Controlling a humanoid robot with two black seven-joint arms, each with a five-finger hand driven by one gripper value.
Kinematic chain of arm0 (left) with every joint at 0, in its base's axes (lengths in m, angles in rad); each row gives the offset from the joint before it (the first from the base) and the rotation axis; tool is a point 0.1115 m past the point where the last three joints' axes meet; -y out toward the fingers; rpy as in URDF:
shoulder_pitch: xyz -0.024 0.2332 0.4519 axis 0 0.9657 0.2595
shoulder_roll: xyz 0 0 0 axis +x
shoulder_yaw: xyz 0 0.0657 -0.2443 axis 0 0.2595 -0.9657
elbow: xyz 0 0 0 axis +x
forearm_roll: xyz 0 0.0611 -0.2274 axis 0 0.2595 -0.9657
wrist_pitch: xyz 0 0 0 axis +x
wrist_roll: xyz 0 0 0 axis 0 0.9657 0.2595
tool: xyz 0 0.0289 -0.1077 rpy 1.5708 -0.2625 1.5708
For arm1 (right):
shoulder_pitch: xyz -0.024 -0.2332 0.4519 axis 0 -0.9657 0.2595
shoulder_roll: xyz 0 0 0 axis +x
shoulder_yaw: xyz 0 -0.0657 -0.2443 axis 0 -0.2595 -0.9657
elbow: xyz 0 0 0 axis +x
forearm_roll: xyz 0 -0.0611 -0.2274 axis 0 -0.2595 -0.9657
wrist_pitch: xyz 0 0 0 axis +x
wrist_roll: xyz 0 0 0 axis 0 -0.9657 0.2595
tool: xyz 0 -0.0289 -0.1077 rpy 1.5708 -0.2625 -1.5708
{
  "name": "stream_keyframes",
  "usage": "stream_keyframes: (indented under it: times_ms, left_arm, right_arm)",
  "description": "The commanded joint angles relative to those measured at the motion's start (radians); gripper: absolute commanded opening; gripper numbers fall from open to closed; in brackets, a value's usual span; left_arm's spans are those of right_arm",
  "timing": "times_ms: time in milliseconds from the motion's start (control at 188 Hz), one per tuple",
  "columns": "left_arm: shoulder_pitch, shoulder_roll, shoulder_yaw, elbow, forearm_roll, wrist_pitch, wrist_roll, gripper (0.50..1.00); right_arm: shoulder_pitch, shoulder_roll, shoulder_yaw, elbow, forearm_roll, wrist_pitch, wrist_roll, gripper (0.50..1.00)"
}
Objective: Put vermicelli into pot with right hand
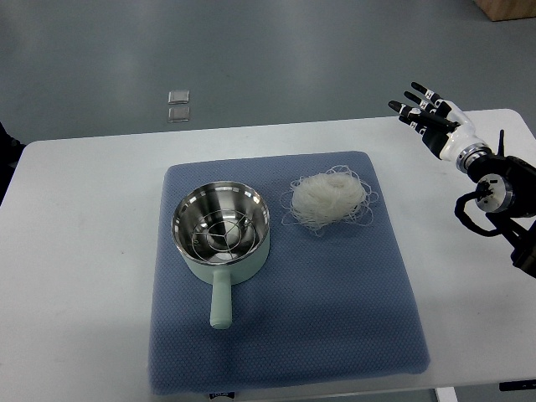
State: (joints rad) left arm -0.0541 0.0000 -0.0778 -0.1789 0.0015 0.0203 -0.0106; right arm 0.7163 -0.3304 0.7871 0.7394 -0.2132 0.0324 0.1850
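Note:
A pale tangled bundle of vermicelli (329, 198) lies on the blue mat (335, 318), just right of the pot. The pot (221, 231) is mint green with a steel inside and a wire rack in it; its handle points toward the near edge. My right hand (429, 118) hovers over the far right of the table, above and to the right of the vermicelli, well apart from it. Its fingers are spread and hold nothing. The left arm does not show.
The white table (84, 251) carries the mat in its middle. Two small grey squares (178, 105) lie on the floor beyond the far edge. A brown box corner (509, 8) shows at the top right.

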Motion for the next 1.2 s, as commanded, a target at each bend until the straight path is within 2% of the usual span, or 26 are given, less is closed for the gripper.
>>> stream_keyframes:
  times_ms: [0, 1196]
  left_arm:
    - [-0.001, 0.0, -0.005, -0.001, 0.0, 0.0, 0.0, 1.0]
    - [0.0, 0.0, -0.004, 0.012, 0.0, 0.001, 0.0, 1.0]
  right_arm:
    - [0.0, 0.001, 0.0, 0.0, 0.0, 0.004, 0.01, 0.919]
    - [0.009, 0.025, 0.003, -0.054, 0.0, -0.002, 0.013, 0.919]
